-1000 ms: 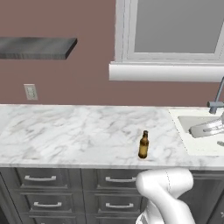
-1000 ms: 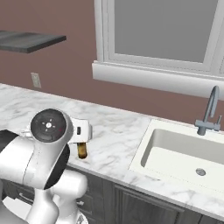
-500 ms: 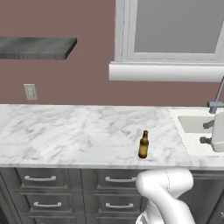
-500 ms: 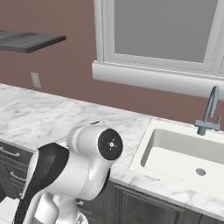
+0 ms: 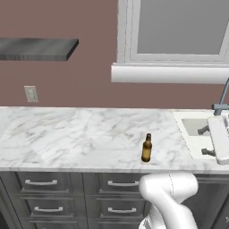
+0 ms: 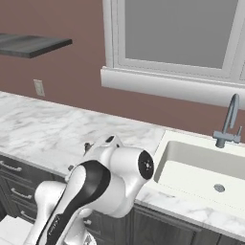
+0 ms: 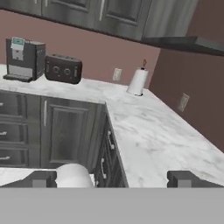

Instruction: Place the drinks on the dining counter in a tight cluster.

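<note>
Outlet (image 5: pixel 31 93) on the left wall, marble bench (image 5: pixel 67 138) beneath it, and the beer bottle (image 5: pixel 146 148) upright near the bench's near edge, unmoved over the last second. What changed is the arm: it has swung round, so the pincer (image 7: pixel 111 178), jaws wide and empty, now faces a far coffee machine (image 7: pixel 24 58). I'd judge no drink fetched yet.

The bottle (image 5: pixel 146 148) stands on the table (image 5: pixel 67 134) near its front edge, the sink (image 5: pixel 197 129) at its 3 o'clock.
</note>
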